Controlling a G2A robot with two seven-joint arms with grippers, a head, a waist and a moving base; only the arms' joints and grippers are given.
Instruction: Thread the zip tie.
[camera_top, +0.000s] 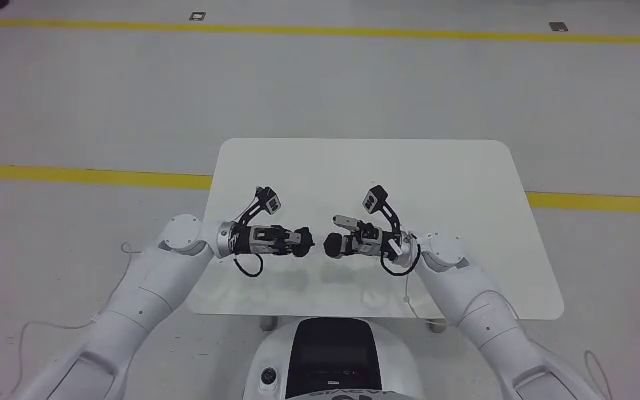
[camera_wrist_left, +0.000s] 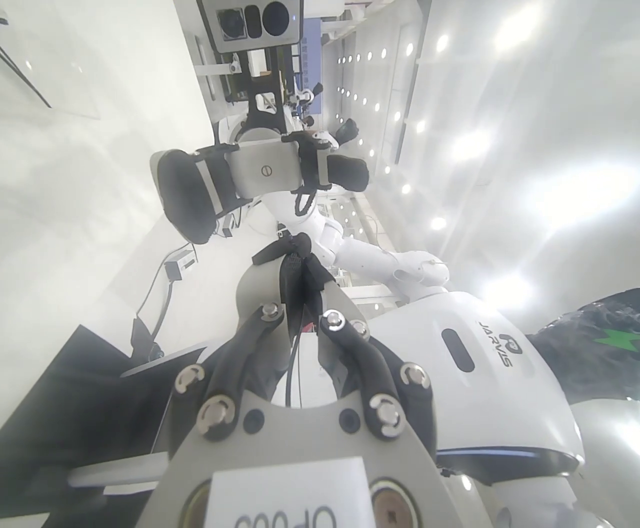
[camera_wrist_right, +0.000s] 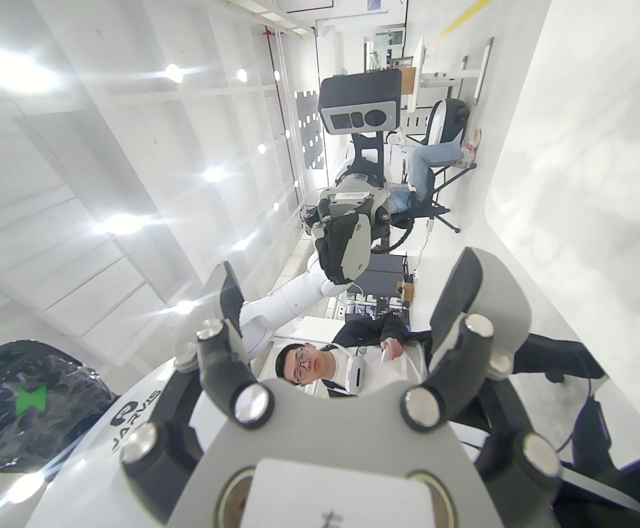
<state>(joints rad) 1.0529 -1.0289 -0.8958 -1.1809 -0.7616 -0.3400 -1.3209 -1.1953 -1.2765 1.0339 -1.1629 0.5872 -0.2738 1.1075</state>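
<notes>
Zip tie (camera_wrist_left: 266, 255), black and thin, is pinched at the tips of the left gripper (camera_wrist_left: 300, 257), whose fingers are closed on it. It is held above the front middle of the table (camera_top: 400, 170). The right gripper (camera_top: 334, 245) is spread wide, facing the left just beside it, above the same part of the table.

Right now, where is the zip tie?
The zip tie is pinched in the shut left end effector, held over the robot-side half of the table, with the open right end effector facing it close by.
</notes>
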